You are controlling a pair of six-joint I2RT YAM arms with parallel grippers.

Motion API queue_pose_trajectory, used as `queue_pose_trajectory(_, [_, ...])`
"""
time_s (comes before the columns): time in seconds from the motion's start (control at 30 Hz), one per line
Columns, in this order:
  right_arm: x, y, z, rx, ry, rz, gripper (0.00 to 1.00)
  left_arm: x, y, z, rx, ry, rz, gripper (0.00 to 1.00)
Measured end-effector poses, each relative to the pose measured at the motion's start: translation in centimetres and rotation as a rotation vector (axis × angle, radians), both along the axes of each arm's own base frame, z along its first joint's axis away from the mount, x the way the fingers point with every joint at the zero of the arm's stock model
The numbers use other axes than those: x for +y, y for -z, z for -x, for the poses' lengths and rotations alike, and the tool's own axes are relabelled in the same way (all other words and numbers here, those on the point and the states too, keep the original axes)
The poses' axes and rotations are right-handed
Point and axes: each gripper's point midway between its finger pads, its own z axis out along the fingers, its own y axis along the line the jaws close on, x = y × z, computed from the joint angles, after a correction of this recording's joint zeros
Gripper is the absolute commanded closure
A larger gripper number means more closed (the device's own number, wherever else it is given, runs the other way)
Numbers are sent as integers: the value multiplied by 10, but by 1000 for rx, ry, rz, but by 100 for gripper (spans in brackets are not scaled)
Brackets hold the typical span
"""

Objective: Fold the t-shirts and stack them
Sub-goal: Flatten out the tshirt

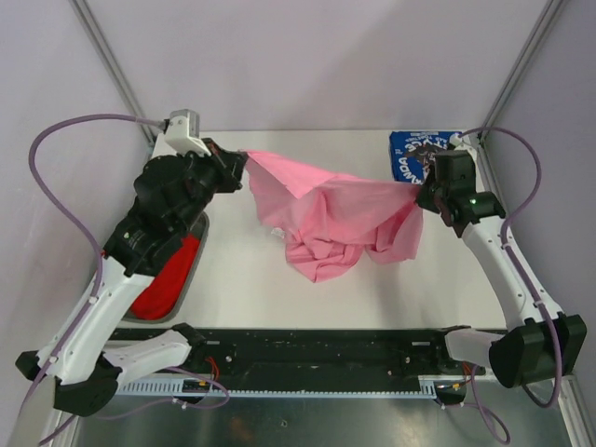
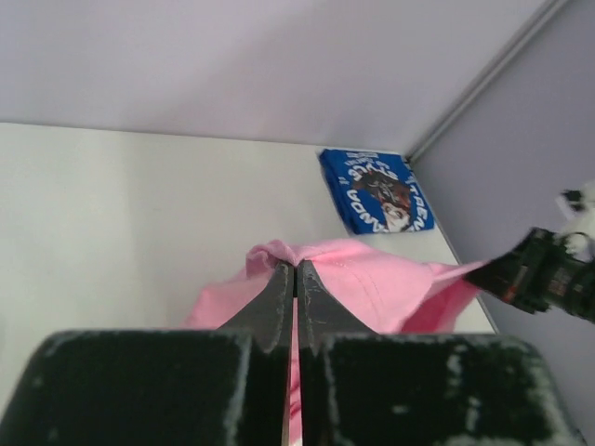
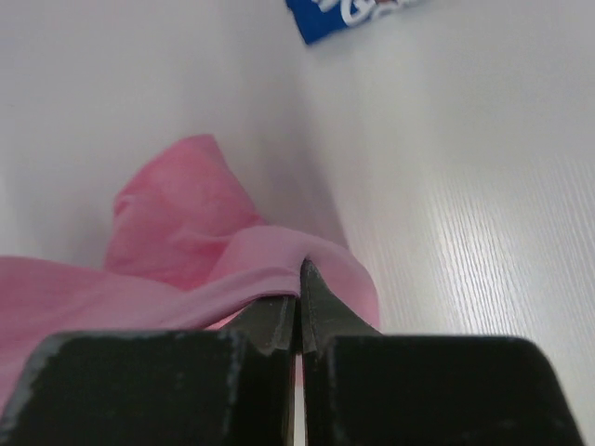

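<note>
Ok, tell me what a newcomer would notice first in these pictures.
The light pink t-shirt, pinched at two ends by the left gripper and the right gripper, hangs stretched across the middle of the table, its lower part sagging in a bunch. A folded royal blue printed t-shirt lies at the far right corner, and a red t-shirt sits in the grey bin at the left edge.

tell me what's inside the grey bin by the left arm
A red t-shirt lies bunched in the grey bin. The left arm hangs over the bin's far half, so anything else in there, or under the shirt, cannot be seen.
</note>
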Motion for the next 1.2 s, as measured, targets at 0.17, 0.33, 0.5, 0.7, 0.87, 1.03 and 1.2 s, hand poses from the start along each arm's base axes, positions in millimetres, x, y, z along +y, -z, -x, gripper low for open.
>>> queue_pose_trajectory(0.17, [5,-44,-11,-119,-21,-27,100,14,5,-12,19,-63,-33,100])
queue_pose_trajectory(0.33, [12,-69,-23,-200,-48,-51,100,23,35,-39,106,-129,-88,100])
queue_pose_trajectory(0.5, [21,-69,-64,-260,-65,-61,100,31,29,-95,125,-220,-78,100])
queue_pose_trajectory(0.7, [18,-116,-135,-380,-54,-59,100,31,-41,-181,10,-258,31,100])
queue_pose_trajectory(0.87, [8,-253,-147,-692,-56,-51,100,35,-159,-171,-248,-203,159,100])
queue_pose_trajectory(1.03, [5,-347,-92,-931,-96,-35,100,56,-232,-94,-434,-167,223,100])
queue_pose_trajectory(1.2, [11,-296,-44,-858,-149,-57,94,77,-181,-33,-368,-172,223,100])
